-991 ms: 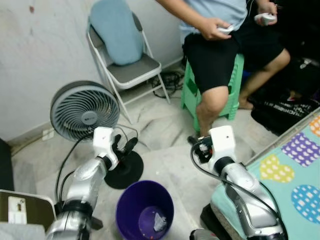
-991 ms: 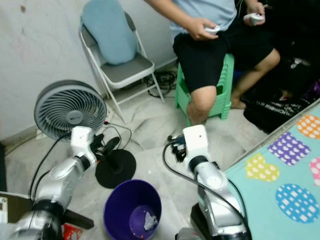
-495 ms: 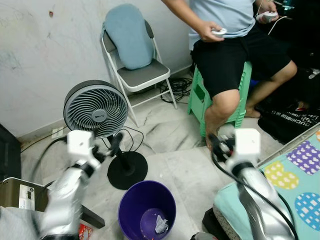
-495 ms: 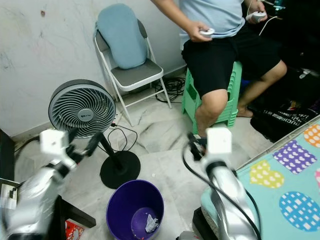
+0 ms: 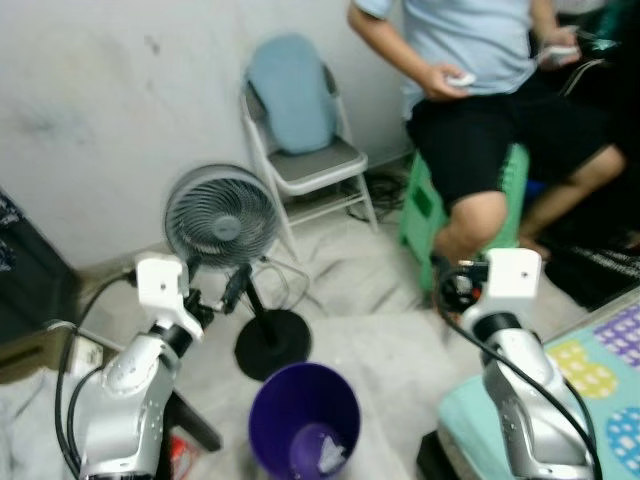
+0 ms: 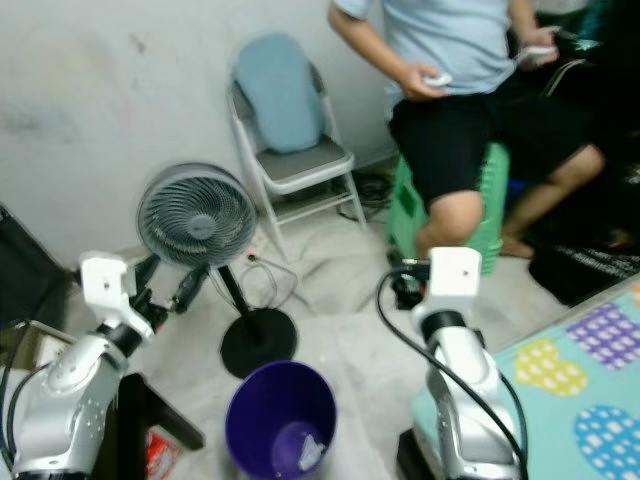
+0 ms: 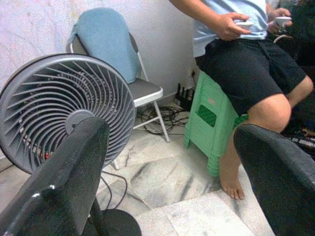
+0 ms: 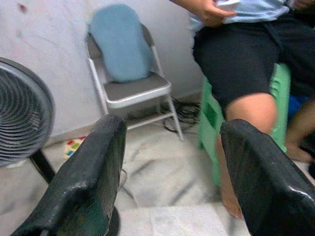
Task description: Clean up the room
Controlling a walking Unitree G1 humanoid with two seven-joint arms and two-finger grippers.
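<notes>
A purple bin [image 5: 285, 405] stands on the marble floor just in front of me, with a crumpled white scrap [image 5: 331, 455] at its bottom. My left gripper [image 5: 218, 292] is raised to the bin's left, in front of the fan's pole. In the left wrist view its fingers [image 7: 59, 182] stand wide apart with nothing between them. My right gripper [image 5: 449, 291] hovers to the bin's right, close to the seated person's shin, and it is open and holds nothing [image 8: 170, 167].
A grey floor fan [image 5: 221, 214] on a black round base [image 5: 271, 343] stands behind the bin. Further back are a folding chair [image 5: 313, 168] with a blue cushion and a person sitting on a green stool [image 5: 422, 208]. A patterned bed [image 5: 598, 372] is at right, a red packet [image 5: 178, 452] at left.
The camera has swung left, so the fan, chair and person have slid right in the picture. Both arms stay raised with open fingers either side of the bin.
</notes>
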